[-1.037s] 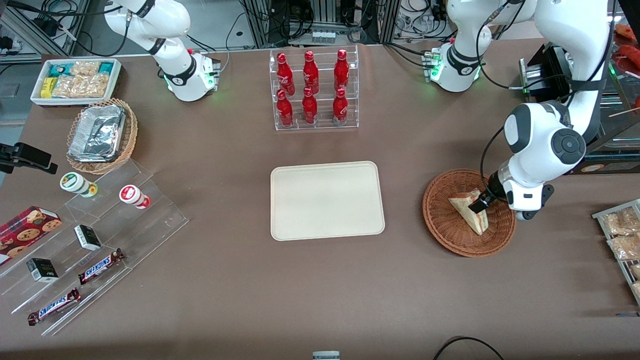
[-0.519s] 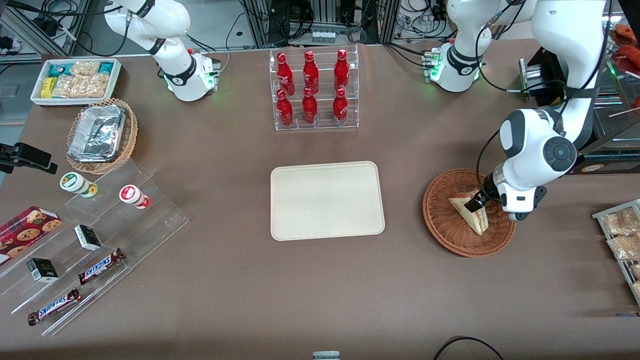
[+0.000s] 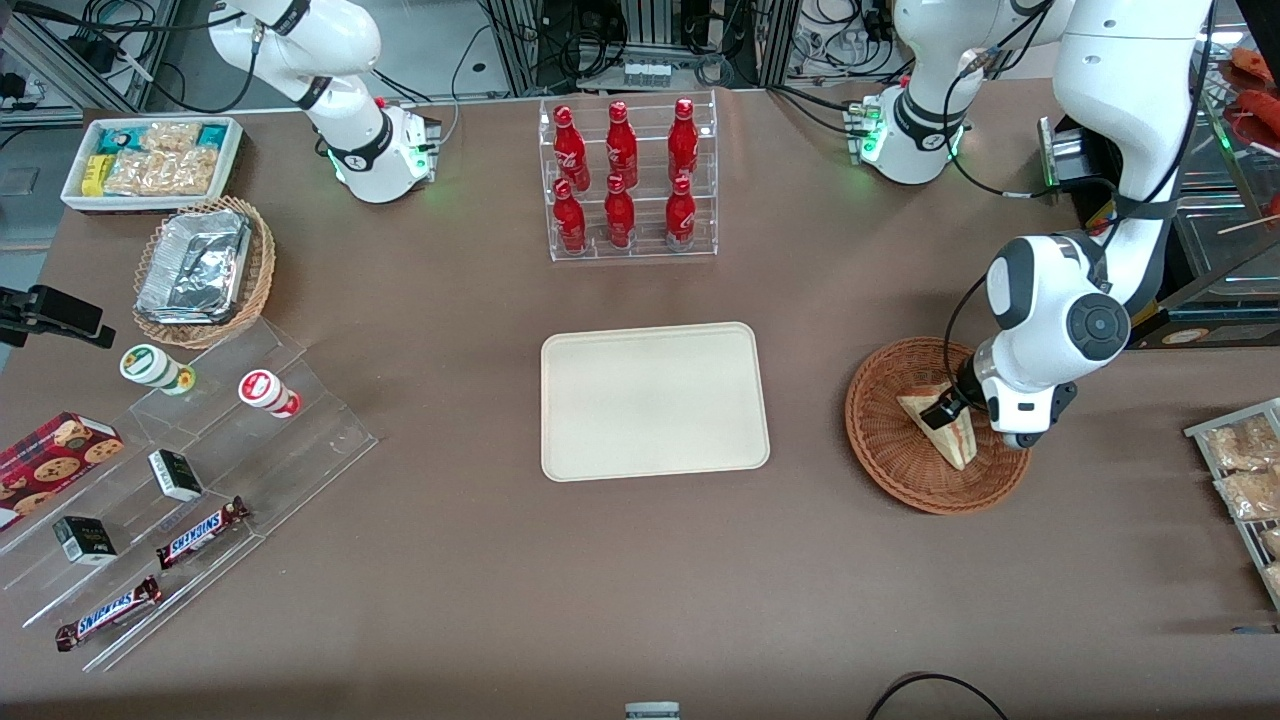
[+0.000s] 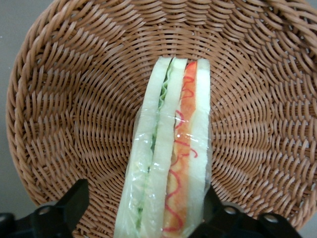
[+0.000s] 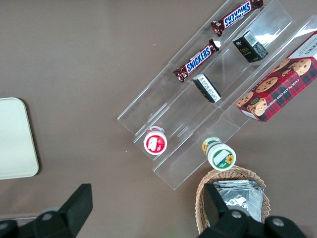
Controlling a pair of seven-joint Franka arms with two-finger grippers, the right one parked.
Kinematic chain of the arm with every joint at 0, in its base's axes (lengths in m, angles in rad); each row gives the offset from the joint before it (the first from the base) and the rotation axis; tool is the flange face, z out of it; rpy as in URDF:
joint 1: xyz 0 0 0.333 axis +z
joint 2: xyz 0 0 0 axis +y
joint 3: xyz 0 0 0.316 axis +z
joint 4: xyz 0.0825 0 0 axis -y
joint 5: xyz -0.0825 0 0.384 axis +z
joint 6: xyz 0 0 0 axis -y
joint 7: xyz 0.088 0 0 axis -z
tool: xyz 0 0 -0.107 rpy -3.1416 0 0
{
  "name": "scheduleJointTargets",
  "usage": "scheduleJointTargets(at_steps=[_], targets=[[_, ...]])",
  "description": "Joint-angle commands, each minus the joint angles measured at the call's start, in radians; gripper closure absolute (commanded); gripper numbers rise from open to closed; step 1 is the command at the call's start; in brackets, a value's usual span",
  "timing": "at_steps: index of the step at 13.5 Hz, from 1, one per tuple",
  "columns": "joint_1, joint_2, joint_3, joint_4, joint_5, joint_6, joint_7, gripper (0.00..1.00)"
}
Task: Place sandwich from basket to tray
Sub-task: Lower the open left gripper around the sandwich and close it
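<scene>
The clear-wrapped sandwich (image 3: 955,440) lies in the reddish-brown wicker basket (image 3: 880,440), toward the working arm's end of the table. In the left wrist view the sandwich (image 4: 171,148) stands on edge on the basket (image 4: 74,114) weave, showing its green and red filling layers. My gripper (image 3: 943,410) is down in the basket, open, with the sandwich between its fingers. One finger (image 4: 74,203) stands a little apart from the wrap; the other finger (image 4: 218,210) is right against it. The cream tray (image 3: 655,400) lies bare at the table's middle.
A clear rack of red bottles (image 3: 625,180) stands farther from the front camera than the tray. Toward the parked arm's end are a tan basket with foil containers (image 3: 200,270), a white snack bin (image 3: 150,160) and acrylic steps with Snickers bars (image 3: 200,530). Snack packets (image 3: 1245,470) lie beside the basket.
The working arm's wrist has shifted a little toward the tray and lower, sliding the gripper along the sandwich. The sandwich and basket have not moved.
</scene>
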Motion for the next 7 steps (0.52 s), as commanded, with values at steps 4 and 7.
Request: scheduleJointTargets(at_steps=[4,7], targets=[[-0.006,-0.02,0.0,0.065,-0.012,-0.108,-0.027,1.0],[-0.006,-0.018,-0.002,0.171,-0.003,-0.257,-0.009,1.0]])
